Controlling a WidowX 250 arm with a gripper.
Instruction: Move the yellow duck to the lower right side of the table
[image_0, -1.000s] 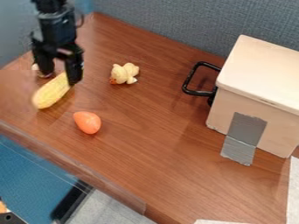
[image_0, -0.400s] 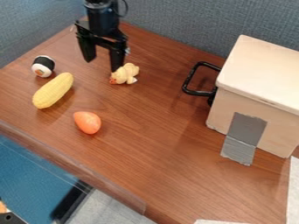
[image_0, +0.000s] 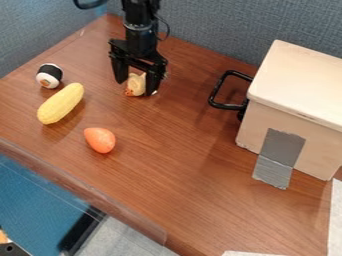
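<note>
The black gripper (image_0: 136, 89) hangs over the upper left part of the brown wooden table (image_0: 180, 165), its two fingers spread apart. Between them shows the small yellow duck (image_0: 135, 85), lying on the table with its orange end toward the lower left. The right finger hides part of the duck's right side. Whether either finger touches the duck, I cannot tell.
Left of the gripper are a sushi roll toy (image_0: 49, 76) and a yellow corn cob (image_0: 61, 103). An orange egg-shaped toy (image_0: 99, 140) lies below. A wooden box (image_0: 294, 110) with a black handle (image_0: 229, 90) stands at the right.
The gripper has moved right from over the corn, past the sushi roll, to the duck, its fingers now on either side of it. The duck has not visibly moved.
</note>
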